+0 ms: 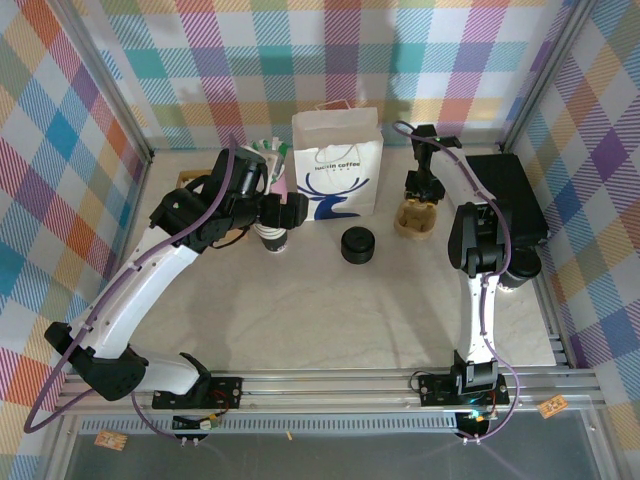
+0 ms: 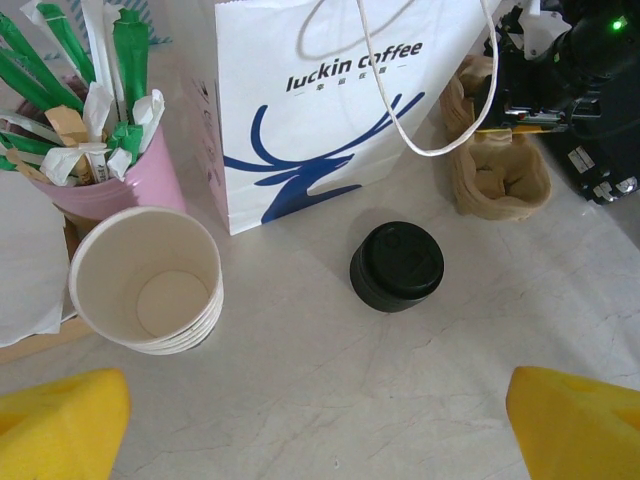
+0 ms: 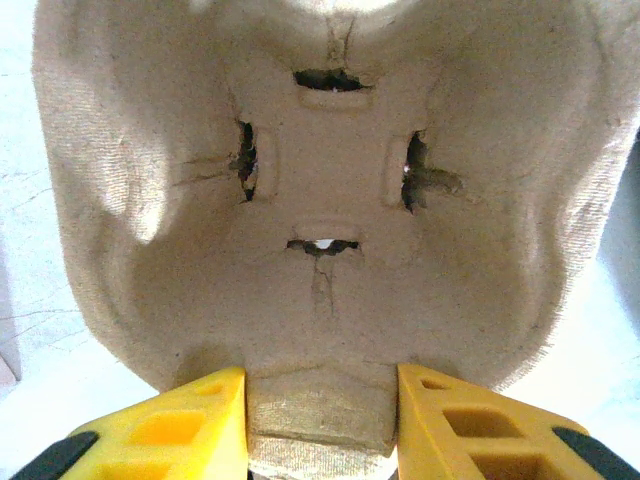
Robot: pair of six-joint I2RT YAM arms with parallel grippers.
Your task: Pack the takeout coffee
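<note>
Right jaws (yellow, blocky) flank fibrous moulded-pulp carrier (image 3: 320, 200) tab.

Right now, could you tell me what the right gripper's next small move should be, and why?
Probably squeeze shut: the right gripper has its yellow fingers either side of the near tab of the pulp cup carrier, close against it, though a firm pinch isn't clear yet.
</note>
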